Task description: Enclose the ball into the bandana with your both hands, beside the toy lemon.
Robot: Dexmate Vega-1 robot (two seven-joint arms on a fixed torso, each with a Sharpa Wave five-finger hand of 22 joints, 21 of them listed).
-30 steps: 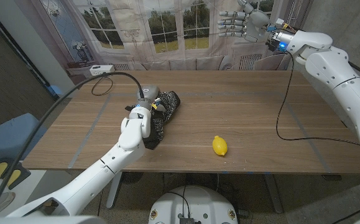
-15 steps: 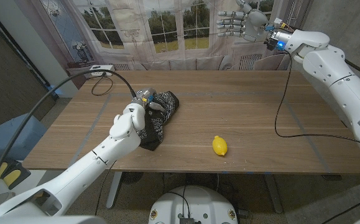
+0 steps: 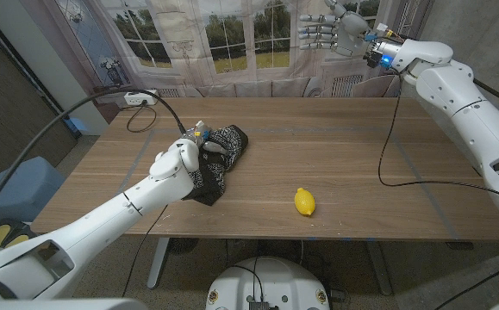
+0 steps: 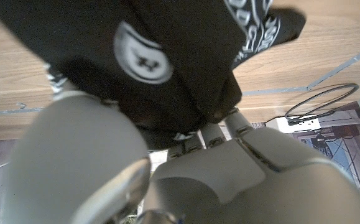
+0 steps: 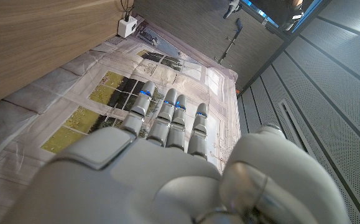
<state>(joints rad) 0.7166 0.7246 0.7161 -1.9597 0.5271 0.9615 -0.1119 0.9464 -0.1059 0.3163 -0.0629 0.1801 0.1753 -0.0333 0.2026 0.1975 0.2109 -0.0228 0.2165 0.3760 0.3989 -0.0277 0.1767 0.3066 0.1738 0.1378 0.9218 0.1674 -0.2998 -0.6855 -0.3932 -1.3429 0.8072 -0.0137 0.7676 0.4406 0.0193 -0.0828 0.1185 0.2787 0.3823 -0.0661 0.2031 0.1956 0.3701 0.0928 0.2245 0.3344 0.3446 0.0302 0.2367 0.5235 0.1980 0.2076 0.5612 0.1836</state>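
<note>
The left robot hand [image 3: 199, 143] covers part of the black cotton bandana with white paisley print [image 3: 223, 159], so whether its fingers grip the cloth cannot be told, and any ball inside the folds is hidden. In the left wrist view the bandana [image 4: 186, 56] is cut off at the picture's edge.

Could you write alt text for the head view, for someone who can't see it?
The robot's left hand covers part of a black patterned cloth bandana on a wooden table, a yellow toy lemon nearby. Its right hand is raised beyond the far edge, fingers spread.
</note>
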